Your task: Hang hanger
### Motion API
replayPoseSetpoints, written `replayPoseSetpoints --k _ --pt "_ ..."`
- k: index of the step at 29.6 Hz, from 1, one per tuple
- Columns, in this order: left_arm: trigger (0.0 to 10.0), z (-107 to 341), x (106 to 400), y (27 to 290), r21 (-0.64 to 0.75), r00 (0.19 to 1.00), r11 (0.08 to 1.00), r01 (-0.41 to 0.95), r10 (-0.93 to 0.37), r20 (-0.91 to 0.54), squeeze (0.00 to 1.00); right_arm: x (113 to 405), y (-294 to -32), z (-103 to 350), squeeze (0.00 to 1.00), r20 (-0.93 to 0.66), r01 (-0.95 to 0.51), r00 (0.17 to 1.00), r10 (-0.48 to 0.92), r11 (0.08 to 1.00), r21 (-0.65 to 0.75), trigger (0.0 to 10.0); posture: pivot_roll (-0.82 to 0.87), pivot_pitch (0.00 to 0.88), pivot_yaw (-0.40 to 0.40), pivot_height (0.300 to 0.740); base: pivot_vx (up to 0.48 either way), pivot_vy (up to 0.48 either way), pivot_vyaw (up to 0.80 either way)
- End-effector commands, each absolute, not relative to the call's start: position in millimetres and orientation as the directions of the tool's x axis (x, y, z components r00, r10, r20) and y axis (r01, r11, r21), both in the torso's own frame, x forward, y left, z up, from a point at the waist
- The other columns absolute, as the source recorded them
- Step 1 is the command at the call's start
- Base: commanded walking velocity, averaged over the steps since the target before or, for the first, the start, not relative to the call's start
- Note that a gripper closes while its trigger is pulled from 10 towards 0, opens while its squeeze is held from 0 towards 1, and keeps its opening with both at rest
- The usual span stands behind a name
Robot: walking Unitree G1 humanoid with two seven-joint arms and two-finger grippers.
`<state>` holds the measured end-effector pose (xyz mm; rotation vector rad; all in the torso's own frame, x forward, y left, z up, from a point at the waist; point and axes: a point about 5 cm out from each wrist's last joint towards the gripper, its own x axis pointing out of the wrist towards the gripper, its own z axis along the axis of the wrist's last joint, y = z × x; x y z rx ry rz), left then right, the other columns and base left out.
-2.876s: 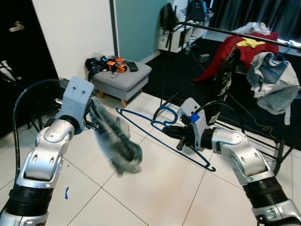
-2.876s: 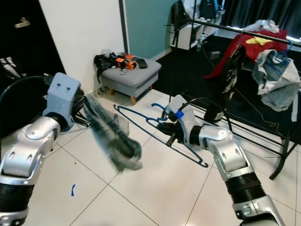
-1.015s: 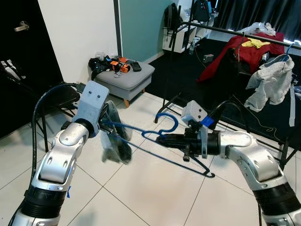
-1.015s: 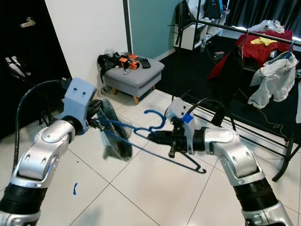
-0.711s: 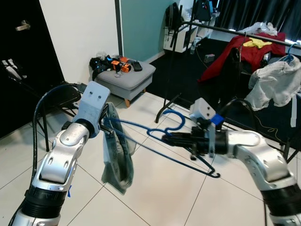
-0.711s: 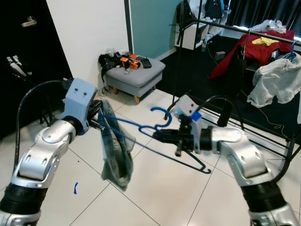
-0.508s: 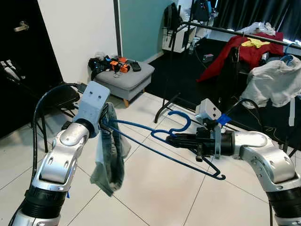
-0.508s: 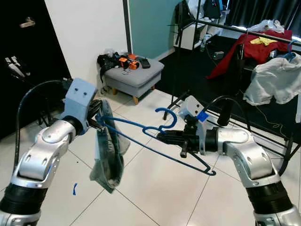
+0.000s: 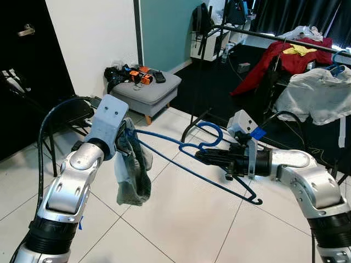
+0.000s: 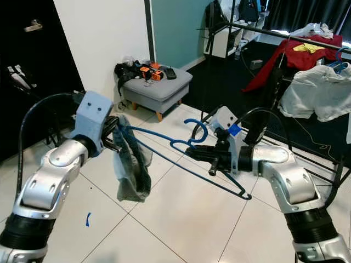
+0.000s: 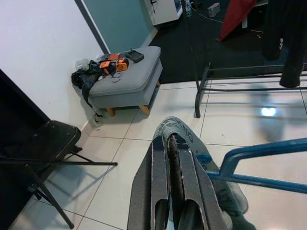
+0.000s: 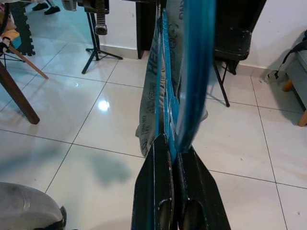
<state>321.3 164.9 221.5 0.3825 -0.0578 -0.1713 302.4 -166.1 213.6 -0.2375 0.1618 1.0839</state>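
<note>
Right end effector [image 9: 204, 157] pinches the blue hanger [image 9: 181, 164] mid-air above the floor; left end effector [image 9: 125, 143] clamps the jeans [image 9: 133, 175] draped on its end. They could slip off if it tilts.

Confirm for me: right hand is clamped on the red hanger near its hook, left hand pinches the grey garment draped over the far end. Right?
Wrong on one point: the hanger is blue, not red, as the left eye view shows. The rest stands: the right hand is clamped on it near its hook, and the left hand pinches the grey garment draped over the far end.
</note>
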Motion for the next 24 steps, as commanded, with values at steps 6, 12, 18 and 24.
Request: replayPoseSetpoints --k 6,12,18,24 --pt "10.0 226 320 161 0.378 0.980 0.911 0.166 -0.195 0.039 0.00 308 -168 217 0.00 -0.232 -0.866 0.500 0.834 0.481 -0.136 10.0 -0.10 0.025 -0.007 0.740 0.000 0.000 0.00" --pt "10.0 230 319 152 0.350 0.974 0.918 0.188 -0.220 0.055 0.00 308 -161 214 0.00 -0.232 -0.870 0.494 0.838 0.477 -0.128 10.0 -0.10 0.026 -0.010 0.740 0.000 0.000 0.00" --pt "10.0 227 318 149 0.351 0.973 0.916 0.196 -0.227 0.049 0.00 307 -158 213 0.00 -0.232 -0.879 0.476 0.848 0.461 -0.119 10.0 -0.10 0.028 -0.010 0.740 0.000 0.000 0.00" --pt "10.0 224 319 156 0.379 0.978 0.908 0.178 -0.206 0.034 0.00 303 -162 215 0.00 -0.246 -0.891 0.454 0.856 0.439 -0.117 10.0 -0.10 0.028 -0.009 0.740 0.000 0.000 0.00"
